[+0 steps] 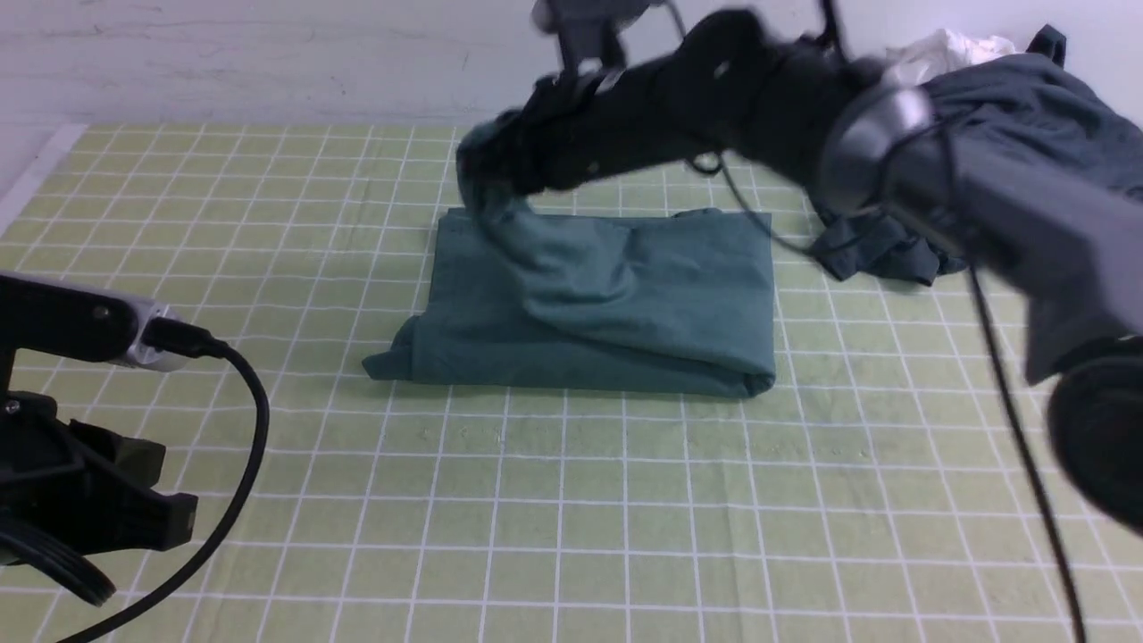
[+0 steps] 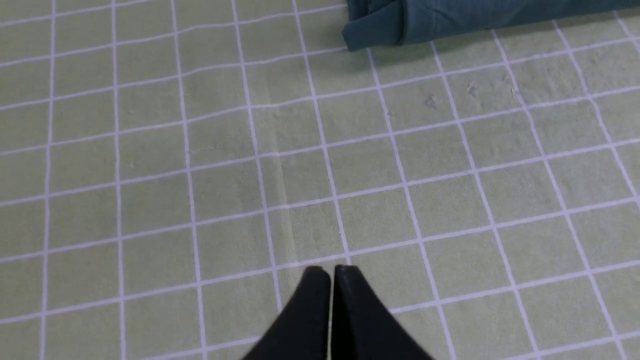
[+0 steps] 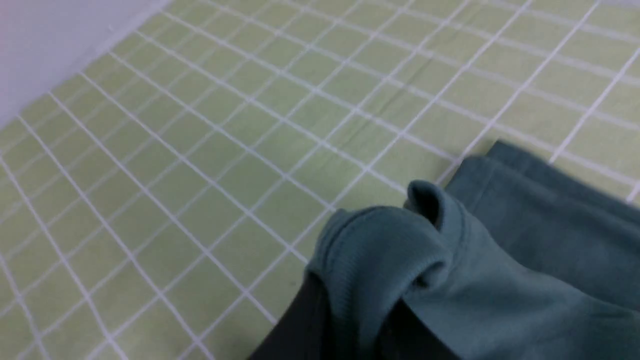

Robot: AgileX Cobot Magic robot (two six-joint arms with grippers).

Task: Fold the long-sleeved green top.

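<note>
Robot's right gripper [image 1: 482, 174] pinches a ribbed edge of the green long-sleeved top [image 1: 607, 313] and holds it up over the garment's far left corner. Its jaws are nearly together, with cloth draped over them. The top lies folded into a rough rectangle at the middle of the gridded mat [image 1: 571, 500]. It looks soft, light and limp, likely to sag and slide, so edges and corners offer the surest hold. Nearer the robot, the left gripper [image 2: 331, 272] hovers pressed together and empty. A dark grey garment [image 1: 1027, 116] and a white cloth [image 1: 946, 45] are heaped at far right.
</note>
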